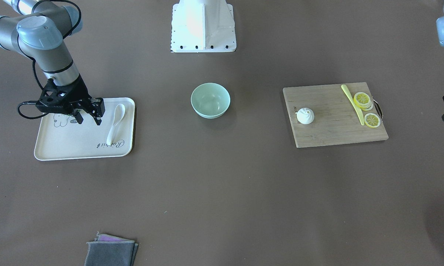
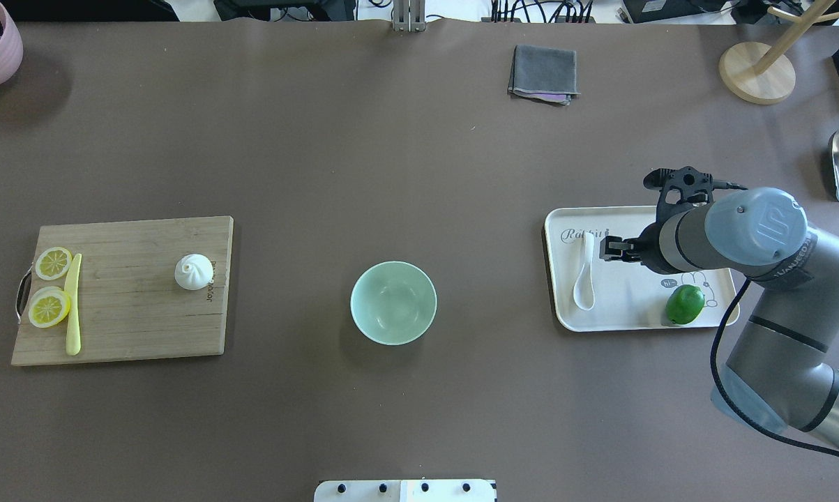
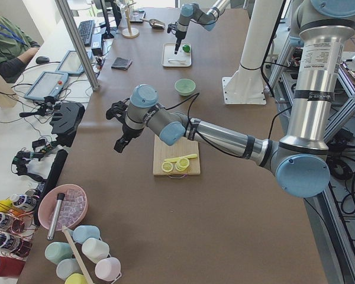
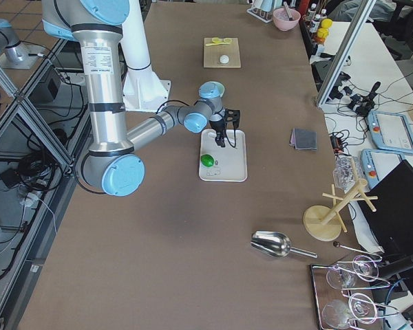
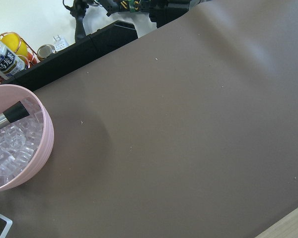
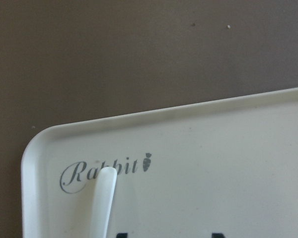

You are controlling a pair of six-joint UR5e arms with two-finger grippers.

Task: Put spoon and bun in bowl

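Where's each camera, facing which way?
Front-facing: across table, facing robot; right arm over cream rectangular tray.
Overhead: behind robot, looking down; right arm, same tray.
Left: table's left end; left arm near.
Right: table's right end; right arm near.
Left wrist: sees pink round bowl; no fingers.
Right wrist: tray corner, cream-white soup spoon handle.

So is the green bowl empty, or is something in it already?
Empty. The bowl shows only its bare inside; the spoon lies on the tray and the bun sits on the cutting board.

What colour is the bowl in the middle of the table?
The bowl is pale mint green, with no pattern; the overhead exterior view shows it best.
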